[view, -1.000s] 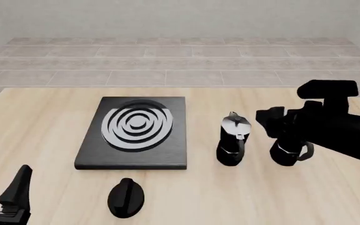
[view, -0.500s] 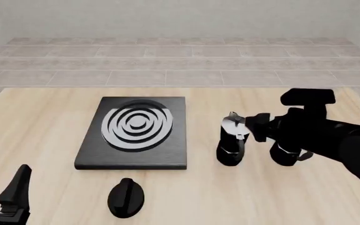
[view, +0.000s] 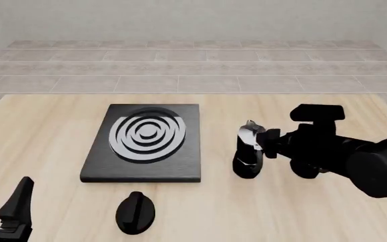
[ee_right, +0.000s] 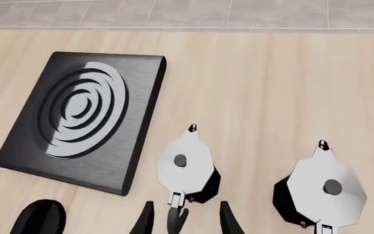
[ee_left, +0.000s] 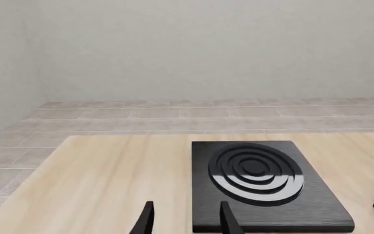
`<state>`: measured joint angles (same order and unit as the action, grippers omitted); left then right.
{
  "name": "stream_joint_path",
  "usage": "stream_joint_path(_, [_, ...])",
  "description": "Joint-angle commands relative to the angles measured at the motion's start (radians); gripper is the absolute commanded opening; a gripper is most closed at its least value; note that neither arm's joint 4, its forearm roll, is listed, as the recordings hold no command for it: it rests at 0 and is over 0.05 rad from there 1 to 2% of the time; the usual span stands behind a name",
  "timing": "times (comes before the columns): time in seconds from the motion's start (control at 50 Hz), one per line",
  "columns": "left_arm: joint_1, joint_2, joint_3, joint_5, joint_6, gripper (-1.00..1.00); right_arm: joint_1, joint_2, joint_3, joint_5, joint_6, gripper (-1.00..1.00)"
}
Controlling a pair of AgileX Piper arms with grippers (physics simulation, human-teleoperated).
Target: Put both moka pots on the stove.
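Stove [view: 144, 143] sits left of two pots on the table [view: 59, 126]; nearer pot [view: 249, 150] beside it, other pot [ee_right: 321, 191] further right, knob [view: 135, 213] in front

moka pots: 2 — one [ee_right: 185, 165] nearer the stove, one [ee_right: 325, 187] farther off
stove: 1 [view: 146, 171], black slab, single ring burner
black oval knob: 1 [view: 135, 213]
arms: 2
fingers: 2 on left arm [view: 17, 204]; 2 on right arm [ee_right: 229, 222]
bench: 1 [view: 52, 131], light wood
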<state>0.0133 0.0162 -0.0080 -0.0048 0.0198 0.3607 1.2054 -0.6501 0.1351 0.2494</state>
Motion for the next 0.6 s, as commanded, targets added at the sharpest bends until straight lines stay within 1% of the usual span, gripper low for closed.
stream_joint_path(0.02, [0.000,0.000,-0.002,0.002,-0.002,1.00,0.012,0.036,0.020,-0.040,0.016,1.00])
stream_joint_path(0.6, [0.000,0.007,0.003,-0.006,0.004,1.00,0.033,0.119,0.038,-0.117,0.044,1.00])
